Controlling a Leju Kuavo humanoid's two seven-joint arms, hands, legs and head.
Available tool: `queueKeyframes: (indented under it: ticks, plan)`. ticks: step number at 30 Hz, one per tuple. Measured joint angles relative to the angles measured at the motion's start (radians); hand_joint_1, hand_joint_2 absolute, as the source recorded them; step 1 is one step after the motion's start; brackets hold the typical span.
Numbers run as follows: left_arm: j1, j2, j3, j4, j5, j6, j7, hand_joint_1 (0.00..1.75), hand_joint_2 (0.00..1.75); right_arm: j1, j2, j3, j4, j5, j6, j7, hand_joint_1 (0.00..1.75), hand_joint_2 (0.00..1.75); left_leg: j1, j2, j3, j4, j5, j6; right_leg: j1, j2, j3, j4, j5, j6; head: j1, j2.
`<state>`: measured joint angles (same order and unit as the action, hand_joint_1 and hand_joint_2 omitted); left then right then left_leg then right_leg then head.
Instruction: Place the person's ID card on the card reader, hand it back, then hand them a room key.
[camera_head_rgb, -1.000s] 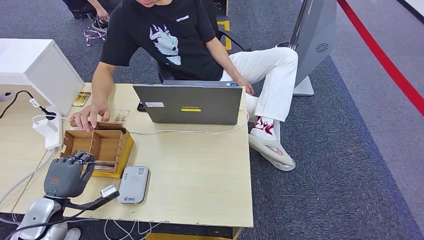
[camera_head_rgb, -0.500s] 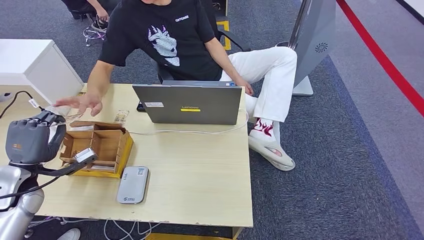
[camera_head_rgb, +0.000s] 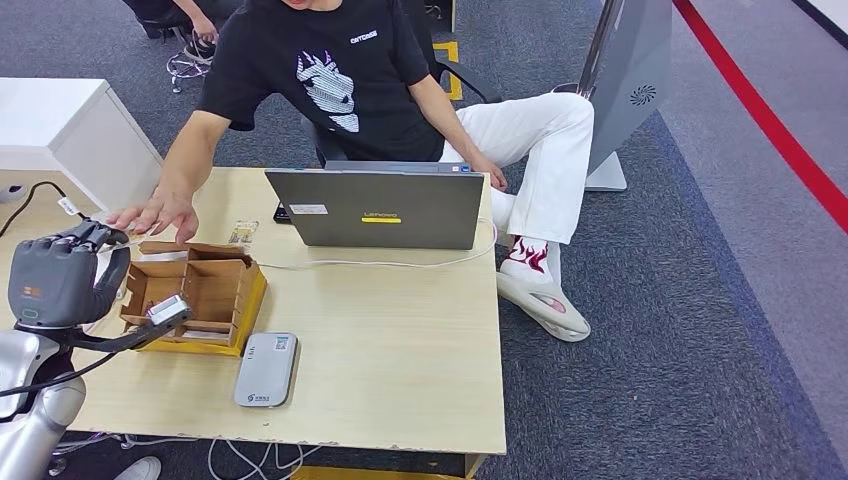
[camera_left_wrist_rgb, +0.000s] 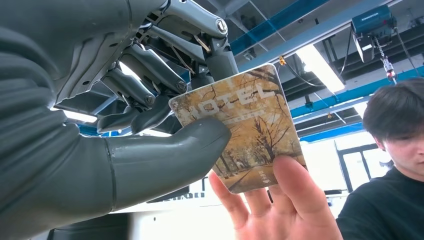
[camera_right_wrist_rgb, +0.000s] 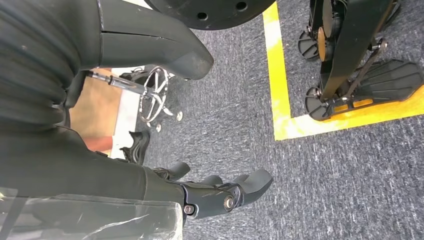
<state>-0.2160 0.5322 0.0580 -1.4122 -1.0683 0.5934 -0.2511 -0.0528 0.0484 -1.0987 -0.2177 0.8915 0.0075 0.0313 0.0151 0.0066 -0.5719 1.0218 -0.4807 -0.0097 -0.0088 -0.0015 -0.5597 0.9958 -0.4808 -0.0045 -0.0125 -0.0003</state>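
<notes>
Left hand: my left hand (camera_head_rgb: 58, 278) is raised at the left end of the tabletop (camera_head_rgb: 400, 350), above and beside the cardboard box (camera_head_rgb: 195, 290). In the left wrist view my left hand (camera_left_wrist_rgb: 150, 95) pinches the room key between the thumb and the darker fingers (camera_left_wrist_rgb: 150, 75).
Room key: the room key (camera_left_wrist_rgb: 240, 127) is a card printed with autumn trees and the letters "OTEL". My thumb presses its face near one corner; the far end sticks out free.
Person's hand: the person's hand (camera_left_wrist_rgb: 272, 205) is under the free end of the room key, thumb lying on the card face, fingers behind it. From the head view the person's hand (camera_head_rgb: 155, 212) reaches across the tabletop to just beside my fingers; I cannot tell from there whether it touches the card.
Card reader: the card reader (camera_head_rgb: 267, 369) lies flat near the front edge of the tabletop, just beside the cardboard box, well apart from both hands.
Laptop: the laptop (camera_head_rgb: 378, 208) stands open at the far side, its lid back toward me.
Person: the person (camera_head_rgb: 340, 70), in a black printed shirt and white trousers, sits behind the laptop, leaning toward my left hand.
Right hand: my right hand (camera_right_wrist_rgb: 220, 192) hangs over grey carpet, fingers open and extended with nothing between them.
</notes>
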Motion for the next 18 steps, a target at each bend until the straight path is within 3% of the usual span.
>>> queueKeyframes:
  ticks: [2,7,18]
  plan:
    - [0.0,0.0,0.0,0.0,-0.004,0.002,0.0,0.23,1.75,0.0,0.0,-0.001,0.0,0.001,0.001,0.003,0.0,1.75,0.0,0.0,0.0,0.0,0.0,0.0,0.0,0.0,0.0,0.0,0.0,0.0,0.0,0.0]
    - [0.001,-0.001,0.0,0.0,-0.014,0.017,0.0,0.0,1.75,0.0,0.0,-0.002,0.0,0.002,0.0,0.008,0.0,1.75,0.0,0.0,0.0,0.0,0.0,0.0,0.0,0.0,0.0,0.0,0.0,0.0,0.0,0.0]
    - [0.064,-0.053,0.013,-0.075,0.056,0.089,-0.037,0.0,1.75,0.0,0.004,-0.012,0.0,0.005,-0.006,0.008,0.0,1.75,0.0,0.0,0.0,0.0,0.0,0.0,0.0,0.0,0.0,0.0,0.0,0.0,0.0,0.0]
